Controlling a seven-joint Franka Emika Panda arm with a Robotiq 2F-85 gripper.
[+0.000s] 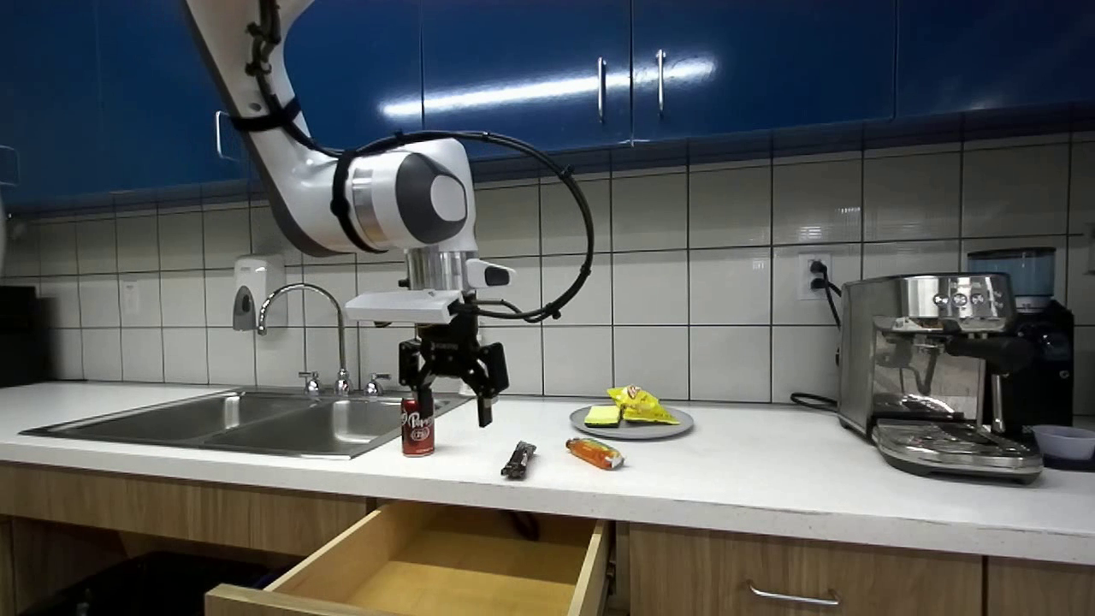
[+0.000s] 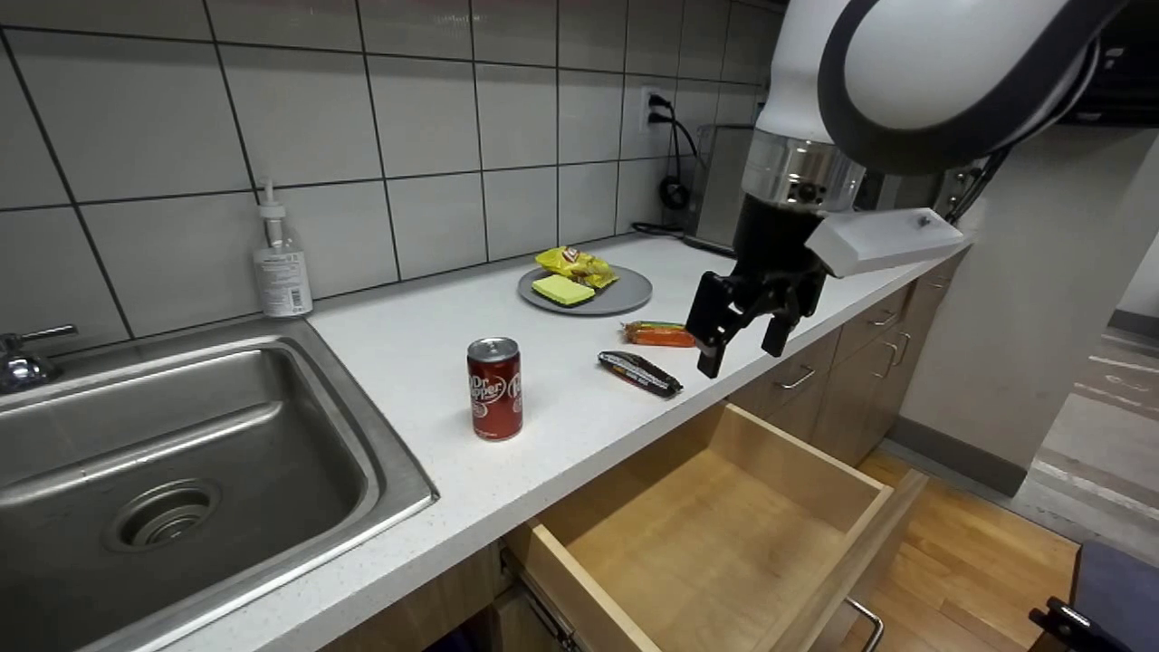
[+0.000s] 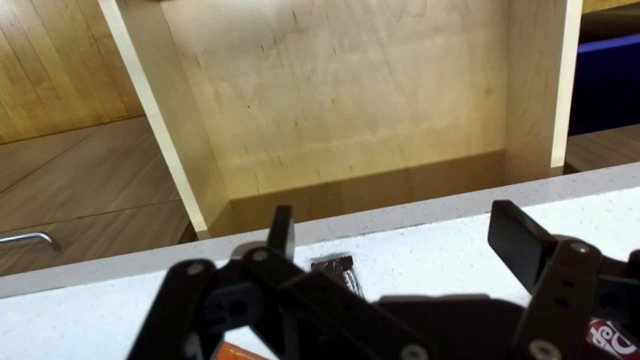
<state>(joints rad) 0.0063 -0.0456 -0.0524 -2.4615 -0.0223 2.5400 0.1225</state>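
Hanging spread, tool (image 3: 392,224) is nr dk bar (image 2: 639,373) by desk (image 1: 753,479) front edge; plate (image 1: 633,431) nr back edge: ext. views only.

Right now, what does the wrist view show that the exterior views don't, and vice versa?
Wrist view only: the dark wrapper framed in the gap of the open hand.
Both exterior views only: gray plate, sponge, yellow bag, sink.
Shared: hand, dark wrapper, drawer, counter, orange wrapper, soda can; the wrist view catches just slivers of the last two.
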